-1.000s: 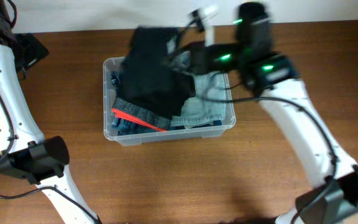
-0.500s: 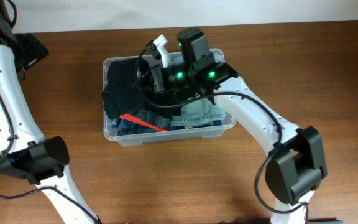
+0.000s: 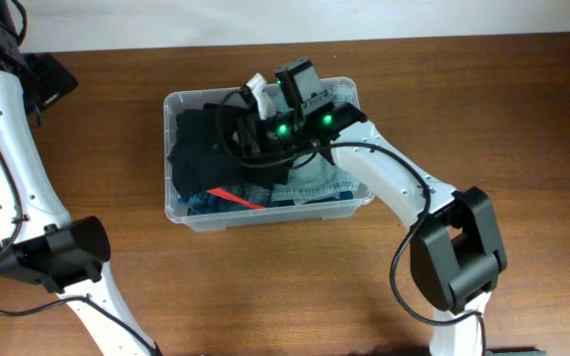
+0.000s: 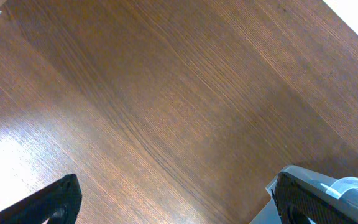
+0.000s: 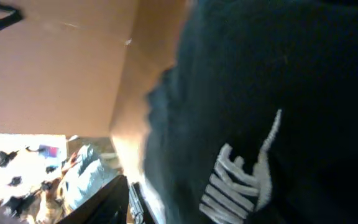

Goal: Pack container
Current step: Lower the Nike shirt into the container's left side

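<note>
The right end effector (image 3: 255, 131) sits low on a black garment (image 3: 201, 148) inside the container (image 3: 265, 220), and cloth hides its fingers, so I cannot tell whether they grip. The left end effector (image 4: 176, 186) is spread wide above the bare wooden surface (image 4: 166, 93). The container rests mid-surface, also holding denim (image 3: 315, 183).

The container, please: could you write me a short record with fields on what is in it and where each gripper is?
container: clear bin on the wooden table
contents: black garment at picture left, light denim at right, red-edged piece in front
right gripper: down at the black garment, jaws not visible
left gripper: open, above the table, holding nothing
</note>
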Controlling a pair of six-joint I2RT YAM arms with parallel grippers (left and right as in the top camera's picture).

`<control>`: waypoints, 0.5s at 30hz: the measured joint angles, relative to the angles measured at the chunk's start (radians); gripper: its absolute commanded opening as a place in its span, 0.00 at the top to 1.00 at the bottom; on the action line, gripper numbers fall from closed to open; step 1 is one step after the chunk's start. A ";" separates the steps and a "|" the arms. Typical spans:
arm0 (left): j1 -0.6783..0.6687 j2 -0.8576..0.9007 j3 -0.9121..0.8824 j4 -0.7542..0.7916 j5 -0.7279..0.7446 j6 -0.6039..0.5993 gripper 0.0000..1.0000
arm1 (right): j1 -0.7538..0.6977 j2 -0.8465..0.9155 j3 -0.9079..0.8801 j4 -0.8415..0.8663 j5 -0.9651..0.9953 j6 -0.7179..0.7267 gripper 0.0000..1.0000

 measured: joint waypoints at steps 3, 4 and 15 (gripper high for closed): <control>0.000 0.000 0.000 0.000 0.000 0.000 0.01 | -0.024 0.000 0.000 -0.056 0.068 -0.010 0.46; 0.000 0.000 0.000 0.000 0.000 0.000 0.01 | -0.031 0.000 0.000 -0.071 0.092 -0.012 0.45; 0.000 0.000 0.000 0.000 0.000 0.000 0.01 | -0.043 0.000 0.097 -0.300 0.352 -0.106 0.38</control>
